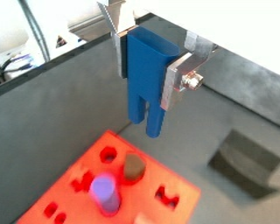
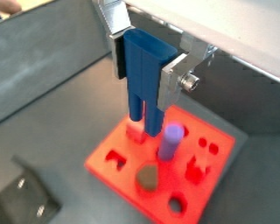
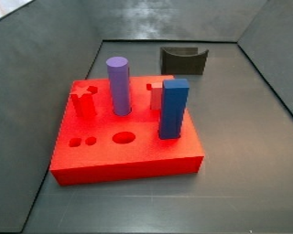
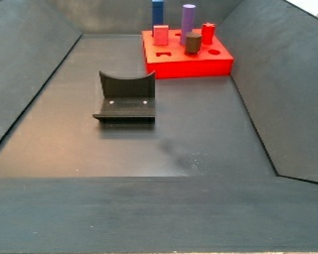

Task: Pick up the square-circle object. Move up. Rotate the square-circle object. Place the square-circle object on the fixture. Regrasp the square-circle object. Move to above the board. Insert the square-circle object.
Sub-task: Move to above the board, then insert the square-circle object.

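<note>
Step in hand: move to above the board. Gripper (image 1: 147, 80) hangs over the board (image 3: 124, 164), jaws closed on the square-circle object (image 2: 140, 79), which points down. The fixture (image 4: 124, 96) sits at 1 o'clock from the board. Next, likely: align over the matching hole, then descend straight.

Evenly lit, fairly bright, from overhead. Soft glare on the grey far wall in a side view; faint sheen mid-floor elsewhere. Short, soft shadows beside the board (image 3: 124, 151). Both wrist views low-resolution, slightly blurred; gripper (image 1: 150, 52) fingers (image 1: 178, 79) catching highlights, board below washed-out orange-red.
</note>
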